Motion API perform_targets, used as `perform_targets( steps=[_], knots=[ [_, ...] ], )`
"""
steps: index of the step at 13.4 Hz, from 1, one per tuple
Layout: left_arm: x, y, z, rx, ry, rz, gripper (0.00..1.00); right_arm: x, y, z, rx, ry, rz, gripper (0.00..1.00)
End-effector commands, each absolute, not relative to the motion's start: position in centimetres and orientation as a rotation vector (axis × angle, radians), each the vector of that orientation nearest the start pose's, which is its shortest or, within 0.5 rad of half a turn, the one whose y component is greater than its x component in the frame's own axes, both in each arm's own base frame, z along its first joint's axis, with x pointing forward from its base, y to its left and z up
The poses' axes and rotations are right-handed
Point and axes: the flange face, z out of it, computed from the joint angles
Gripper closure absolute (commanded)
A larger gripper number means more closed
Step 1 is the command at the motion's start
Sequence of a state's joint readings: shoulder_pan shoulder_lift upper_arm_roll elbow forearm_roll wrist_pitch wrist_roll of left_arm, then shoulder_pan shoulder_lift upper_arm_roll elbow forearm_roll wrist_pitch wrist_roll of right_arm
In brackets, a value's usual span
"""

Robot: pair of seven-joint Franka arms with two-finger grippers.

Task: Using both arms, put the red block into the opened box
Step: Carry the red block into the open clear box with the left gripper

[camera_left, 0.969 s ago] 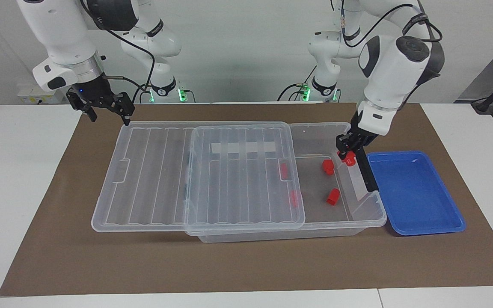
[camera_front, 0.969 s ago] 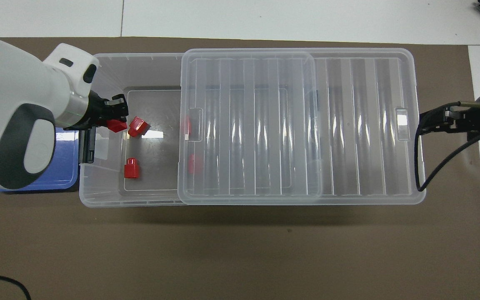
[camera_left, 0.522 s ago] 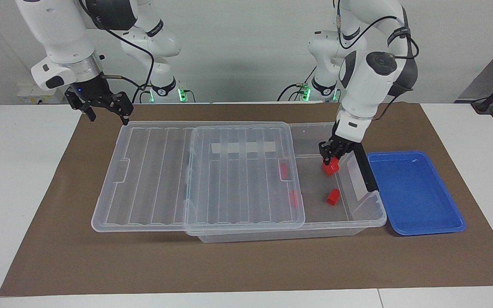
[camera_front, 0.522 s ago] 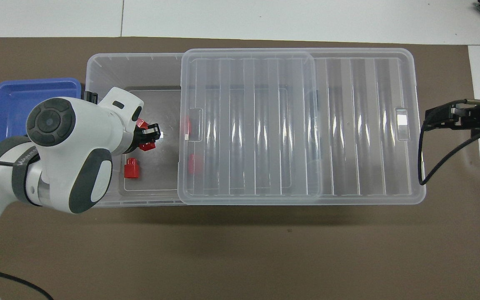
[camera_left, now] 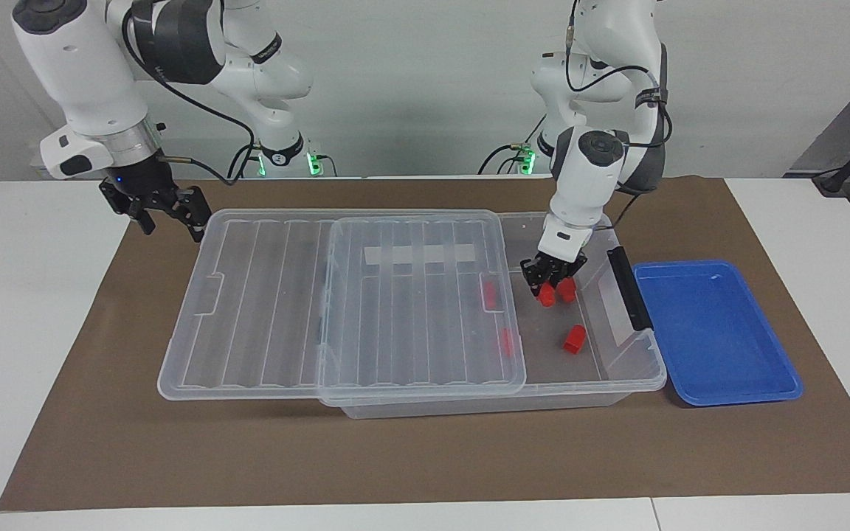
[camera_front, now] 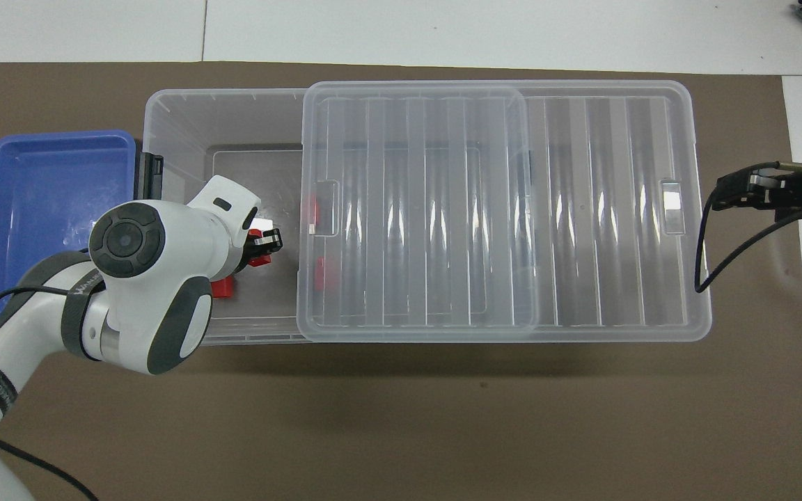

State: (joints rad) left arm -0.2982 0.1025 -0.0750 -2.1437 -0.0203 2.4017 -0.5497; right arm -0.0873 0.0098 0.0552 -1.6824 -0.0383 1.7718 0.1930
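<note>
A white table carries a brown mat [camera_left: 425, 457] under a pale wall, and everything of the job sits on that mat. Nearest the robots, the left gripper [camera_left: 547, 284] hangs low inside the uncovered end of the opened box [camera_left: 617, 380], clamped on the red block [camera_left: 547, 296], which is just above the box floor. A second block [camera_left: 567, 293] lies right beside it, touching or nearly so, and a third block [camera_left: 574, 339] rests on the floor farther from the robots. Two more blocks show dimly through the lid [camera_left: 417, 295], which is slid toward the right arm's end and covers most of the box; a white tape strip [camera_left: 419, 255] shows through it. The black handle [camera_left: 624, 287] lies along the end wall, between the box's inside and the blue tray [camera_left: 720, 335] just beside it. The right gripper [camera_left: 167, 210] hovers by the lid's corner at its own end of the table; its fingers are apart
</note>
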Motion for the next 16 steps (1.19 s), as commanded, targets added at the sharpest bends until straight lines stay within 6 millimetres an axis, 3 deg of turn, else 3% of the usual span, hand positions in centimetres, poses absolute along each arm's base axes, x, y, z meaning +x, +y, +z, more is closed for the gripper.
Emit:
perform_targets(
  steps=[1,3,4,12,16],
  knots=[
    [53.3,-21.1,34.6,-3.202,-0.320,-0.247,1.00,56.6,-4.2,57.0,-3.134,0.341,-0.165,0.58],
    [53.3,-21.0,34.3,-3.199,-0.318,-0.244,1.00,56.8,-5.7,56.1,-3.141,0.297,-0.182,0.90],
    [53.4,-20.9,34.3,-3.180,-0.275,-0.260,1.00,56.7,-6.7,55.4,-3.140,0.311,-0.200,1.00],
    [53.0,-20.9,31.2,-3.168,-0.249,-0.259,1.00,57.3,-7.2,52.0,-3.138,0.292,-0.285,1.00],
    [53.0,-20.7,30.9,-3.168,-0.251,-0.264,1.00,57.5,-7.2,50.4,-3.140,0.298,-0.305,1.00]
  ],
)
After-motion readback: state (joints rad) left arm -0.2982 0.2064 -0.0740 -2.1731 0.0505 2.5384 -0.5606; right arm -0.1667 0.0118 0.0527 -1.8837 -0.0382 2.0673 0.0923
